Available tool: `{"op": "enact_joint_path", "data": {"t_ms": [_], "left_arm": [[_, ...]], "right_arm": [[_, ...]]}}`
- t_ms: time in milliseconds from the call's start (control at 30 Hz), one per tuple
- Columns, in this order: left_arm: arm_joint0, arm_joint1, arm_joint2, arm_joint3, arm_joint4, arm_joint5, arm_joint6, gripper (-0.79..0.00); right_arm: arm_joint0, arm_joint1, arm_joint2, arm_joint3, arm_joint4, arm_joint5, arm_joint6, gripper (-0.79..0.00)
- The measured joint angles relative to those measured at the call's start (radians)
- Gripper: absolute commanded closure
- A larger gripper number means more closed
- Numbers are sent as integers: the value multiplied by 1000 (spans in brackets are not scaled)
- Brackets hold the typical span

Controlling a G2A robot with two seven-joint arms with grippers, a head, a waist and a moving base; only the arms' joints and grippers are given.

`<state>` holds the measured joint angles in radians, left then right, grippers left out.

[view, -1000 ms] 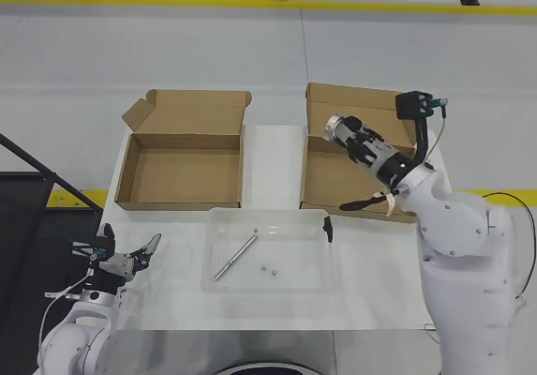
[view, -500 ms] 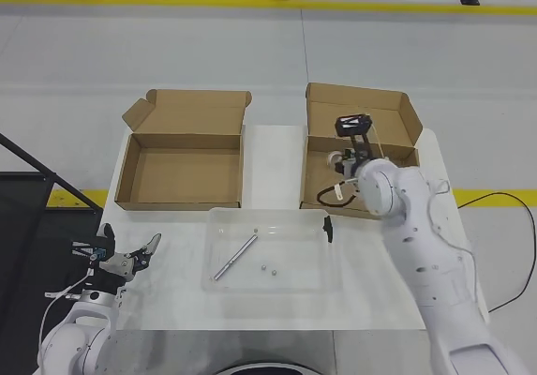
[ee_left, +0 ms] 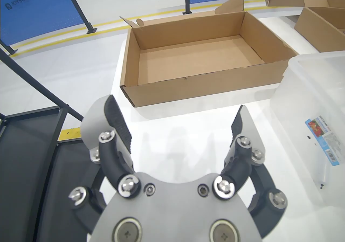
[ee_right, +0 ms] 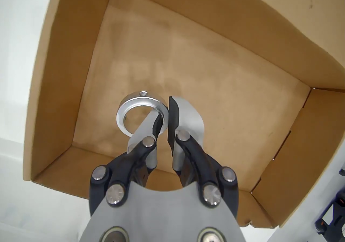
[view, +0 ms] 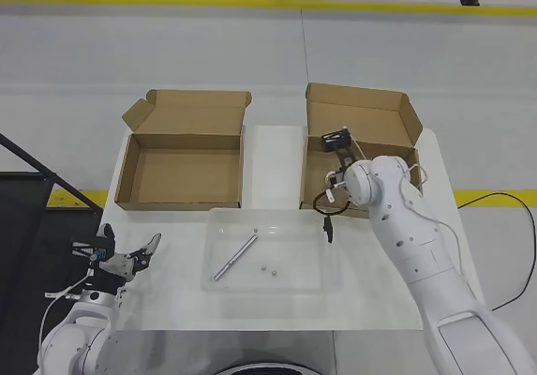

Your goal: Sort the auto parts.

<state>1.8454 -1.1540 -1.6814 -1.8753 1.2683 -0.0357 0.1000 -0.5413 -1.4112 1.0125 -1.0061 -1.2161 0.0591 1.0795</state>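
Observation:
A silver metal ring (ee_right: 140, 113) with a small set screw hangs well above the floor of the right cardboard box (ee_right: 64, 65). My right gripper (ee_right: 165, 112) is shut on the ring's wall, one finger inside the ring and one outside. In the top view the right arm (view: 380, 187) bends over that box (view: 366, 117). My left gripper (ee_left: 175, 119) stands open and holds nothing, well above the table's front left part (view: 141, 253). A clear plastic tray (view: 273, 212) holds a metal rod (view: 236, 257) and a few small parts (view: 268, 268).
The left cardboard box (view: 182, 173) lies open and bare inside, beyond the left gripper (ee_left: 199, 57). The tray's wall (ee_left: 310, 86) stands close beside the left gripper. A small black part (view: 327, 228) sits at the tray's right rim. A black frame (view: 15, 244) borders the table's left side.
The right arm has swung down from high over the right box's back edge and now hangs above the box with the ring. The left arm has not moved.

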Motion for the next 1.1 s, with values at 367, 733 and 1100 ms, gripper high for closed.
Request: {"op": "enact_joint_path", "data": {"t_ms": [367, 733, 1100], "left_arm": [[0, 0, 0, 0, 0, 0, 0, -785], [0, 0, 0, 0, 0, 0, 0, -785], [0, 0, 0, 0, 0, 0, 0, -785]], "right_arm": [[34, -10, 15, 75, 43, -3, -23, -354], [-77, 30, 135, -285, 58, -30, 59, -668], [-210, 47, 178, -660, 307, -157, 234, -785]]}}
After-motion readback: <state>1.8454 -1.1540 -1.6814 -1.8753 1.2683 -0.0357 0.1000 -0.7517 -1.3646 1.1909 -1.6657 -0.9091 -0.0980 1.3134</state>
